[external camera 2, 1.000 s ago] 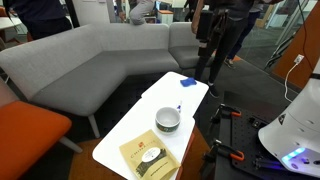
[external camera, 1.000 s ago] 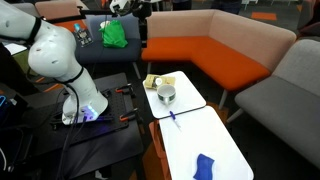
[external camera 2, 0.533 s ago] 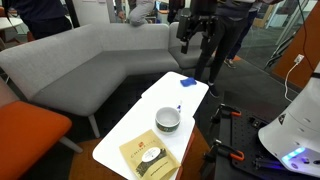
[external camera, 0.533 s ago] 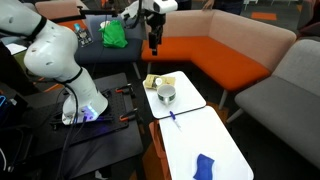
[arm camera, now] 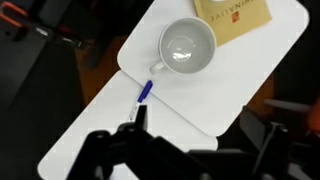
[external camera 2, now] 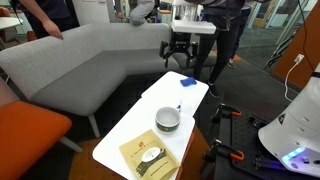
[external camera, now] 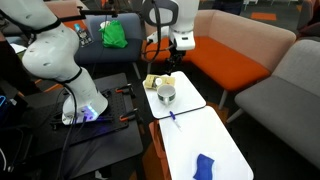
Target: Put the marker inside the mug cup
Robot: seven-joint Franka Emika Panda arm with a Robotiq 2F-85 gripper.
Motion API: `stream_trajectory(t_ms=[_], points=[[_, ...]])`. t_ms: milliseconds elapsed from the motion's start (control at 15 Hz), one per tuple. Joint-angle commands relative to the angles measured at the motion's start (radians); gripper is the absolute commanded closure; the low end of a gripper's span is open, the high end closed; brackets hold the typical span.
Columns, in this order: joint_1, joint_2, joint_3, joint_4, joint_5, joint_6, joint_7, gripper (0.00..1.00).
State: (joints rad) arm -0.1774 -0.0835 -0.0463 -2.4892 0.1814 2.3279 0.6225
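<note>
1 white surface (external camera: 215, 135), low, set before an orange sofa (external camera: 215, 55) and a grey sofa (external camera: 290, 85). On it: 1 mug (arm camera: 186, 47), upright; 1 blue marker (arm camera: 144, 91) lying flat just beside the mug; 1 blue cloth (external camera: 204, 166). Gripper (arm camera: 200, 135) overhead, fingers spread, holding nothing.

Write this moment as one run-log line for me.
hand: open, empty, above table | marker: flat on table, apart from mug | mug: upright, empty | grasp: not yet
</note>
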Motion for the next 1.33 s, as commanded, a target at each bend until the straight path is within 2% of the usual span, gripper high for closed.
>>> stream_trajectory(t_ms=[0, 200, 400, 600, 800, 1000, 1267], points=[[0.005, 0.121, -0.041, 0.022, 0.066, 0.084, 0.101, 0.0], [0.008, 0.227, -0.08, 0.018, 0.187, 0.181, 0.111, 0.0], [-0.014, 0.322, -0.073, 0.026, 0.445, 0.278, 0.004, 0.0], [-0.035, 0.387, -0.056, 0.042, 0.609, 0.329, -0.119, 0.0], [-0.03, 0.445, -0.073, 0.044, 0.649, 0.338, -0.198, 0.0], [-0.002, 0.523, -0.1, 0.05, 0.588, 0.372, -0.166, 0.0], [-0.035, 0.639, -0.06, 0.107, 0.638, 0.422, -0.203, 0.01]])
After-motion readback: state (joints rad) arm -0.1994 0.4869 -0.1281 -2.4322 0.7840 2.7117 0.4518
